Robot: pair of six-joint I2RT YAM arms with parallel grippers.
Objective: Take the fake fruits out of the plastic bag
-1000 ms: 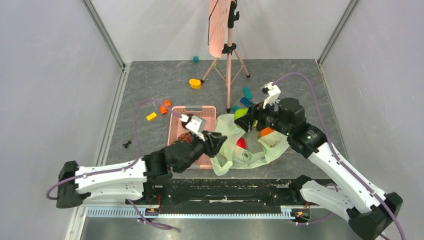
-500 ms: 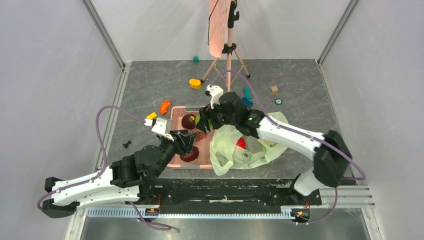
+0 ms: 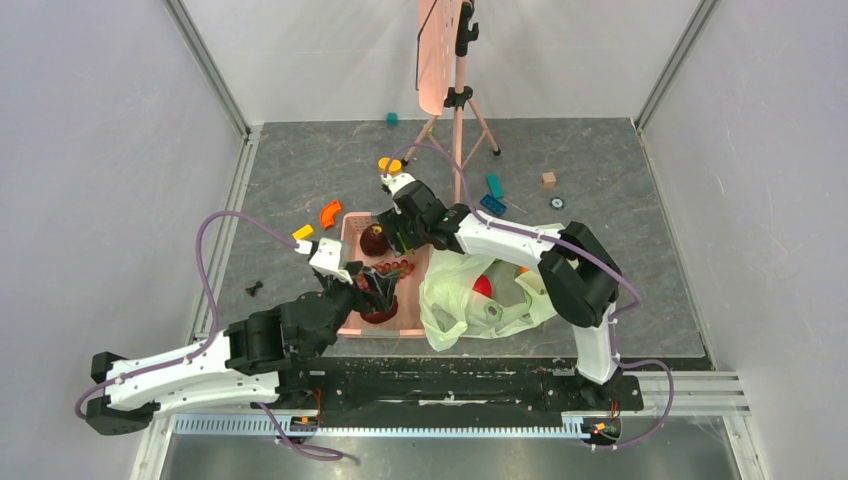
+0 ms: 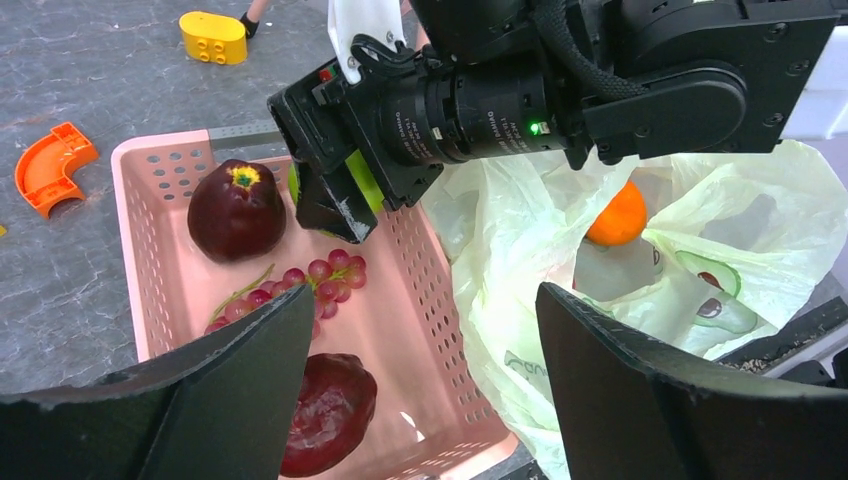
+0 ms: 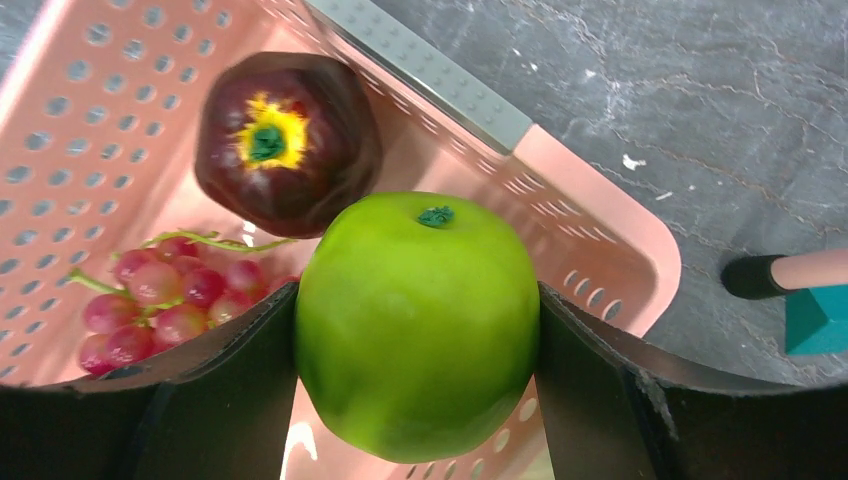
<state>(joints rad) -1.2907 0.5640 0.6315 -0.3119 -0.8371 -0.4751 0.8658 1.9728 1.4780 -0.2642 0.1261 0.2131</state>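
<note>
One green apple point(image 5: 417, 300) clamped in right pincer point(image 5: 415, 345).

In the left wrist view we see only green slivers of the green apple point(image 4: 366, 184) behind the right gripper point(image 5: 415, 385). The plastic bag point(image 4: 500, 235) half hides the orange point(image 4: 618, 215). The right wrist view's edges cut off the pink basket point(image 5: 600, 225).

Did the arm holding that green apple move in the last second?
Yes. The right fingers carried the green apple leftward, from right of the tripod pole to over the pink basket.
</note>
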